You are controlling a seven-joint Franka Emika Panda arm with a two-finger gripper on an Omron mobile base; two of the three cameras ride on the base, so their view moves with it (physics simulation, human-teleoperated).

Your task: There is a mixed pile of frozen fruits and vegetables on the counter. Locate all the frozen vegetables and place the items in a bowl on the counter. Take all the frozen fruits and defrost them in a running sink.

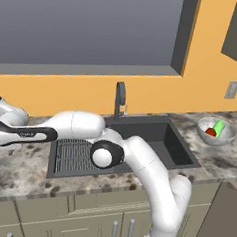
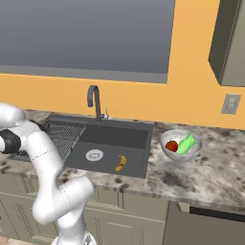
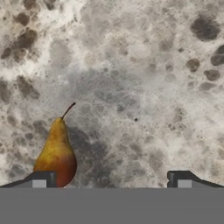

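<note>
A frozen fruit, a yellow-brown pear (image 3: 56, 151) with a reddish base and a thin stem, lies on the speckled counter (image 3: 140, 65). My gripper (image 3: 111, 180) hangs open just over it, the left fingertip (image 3: 43, 179) against the pear's lower end and the right fingertip well clear. The banana (image 2: 120, 162) lies in the dark sink (image 2: 107, 139) beside the round drain. The glass bowl (image 2: 182, 156) holds the red tomato (image 2: 171, 145) and the light-green vegetable (image 2: 186, 143). The bowl (image 1: 225, 139) stands right of the sink (image 1: 161, 138). My arm reaches far left over the drain rack (image 1: 70, 154).
The arched faucet (image 1: 120, 98) rises behind the sink; I see no water running. A wall outlet (image 2: 231, 104) sits above the right counter. A wall cabinet (image 2: 229, 38) hangs at the upper right. The counter's front edge runs close below the sink.
</note>
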